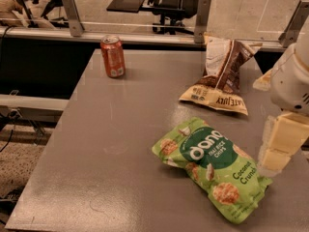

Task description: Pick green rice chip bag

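Note:
The green rice chip bag (212, 166) lies flat on the grey table (120, 129), right of the middle and near the front edge. It is lime green with a dark green circle, a white logo and pictures of round chips. My gripper (279, 145), made of cream-coloured blocks under a white wrist, hangs at the right edge of the camera view. It is just right of the bag's right end and a little above the table. It holds nothing that I can see.
A brown-and-cream snack bag (221, 76) with a yellow band lies behind the green bag. A red soda can (112, 56) stands upright at the back left. A metal rail with posts (203, 13) runs along the table's far edge.

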### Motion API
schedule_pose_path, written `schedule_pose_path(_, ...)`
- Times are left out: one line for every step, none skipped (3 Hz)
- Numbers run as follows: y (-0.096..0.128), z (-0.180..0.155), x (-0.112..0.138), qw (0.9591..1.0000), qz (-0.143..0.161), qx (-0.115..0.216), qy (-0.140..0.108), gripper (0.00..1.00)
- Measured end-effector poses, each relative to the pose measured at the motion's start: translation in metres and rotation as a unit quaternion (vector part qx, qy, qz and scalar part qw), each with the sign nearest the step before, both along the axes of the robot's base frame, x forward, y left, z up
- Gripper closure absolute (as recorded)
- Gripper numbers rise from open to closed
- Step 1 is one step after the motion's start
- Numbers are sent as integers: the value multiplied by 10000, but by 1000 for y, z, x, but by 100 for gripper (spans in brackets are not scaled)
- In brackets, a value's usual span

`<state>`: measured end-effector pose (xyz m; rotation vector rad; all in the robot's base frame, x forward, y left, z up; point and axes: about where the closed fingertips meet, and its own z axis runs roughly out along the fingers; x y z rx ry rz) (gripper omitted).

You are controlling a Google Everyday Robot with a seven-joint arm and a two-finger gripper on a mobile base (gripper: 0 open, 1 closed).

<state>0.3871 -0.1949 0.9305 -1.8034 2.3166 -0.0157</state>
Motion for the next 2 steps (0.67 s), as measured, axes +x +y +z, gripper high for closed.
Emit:
schedule_pose_path(7, -26, -17, 9995, -230, -95, 216, 0)
schedule_pose_path(11, -46, -31, 9973, -501, -142, 509, 0)
